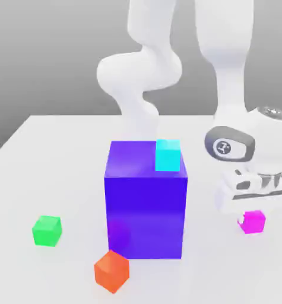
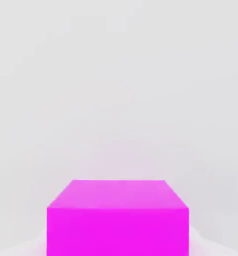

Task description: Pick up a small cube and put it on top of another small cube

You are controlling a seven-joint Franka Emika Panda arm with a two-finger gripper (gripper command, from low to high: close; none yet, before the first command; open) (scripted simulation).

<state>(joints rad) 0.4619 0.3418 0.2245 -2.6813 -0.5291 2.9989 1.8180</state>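
The small cube (image 1: 252, 222) is bright magenta and rests on the white table at the exterior view's right. In the hand view this small cube (image 2: 118, 220) looms large and close. My gripper (image 1: 252, 214) is lowered straight onto it, the white hand covering its top, and is shut on it. The other small cube (image 1: 47, 231), bright green and about the same size, sits on the table at the exterior view's left, far from the gripper.
A big blue-purple cube (image 1: 146, 202) stands between the two small cubes, with a cyan cube (image 1: 167, 155) on its top. An orange-red cube (image 1: 111, 271) lies in front of it. The white table (image 1: 60, 148) stretches behind and to the left.
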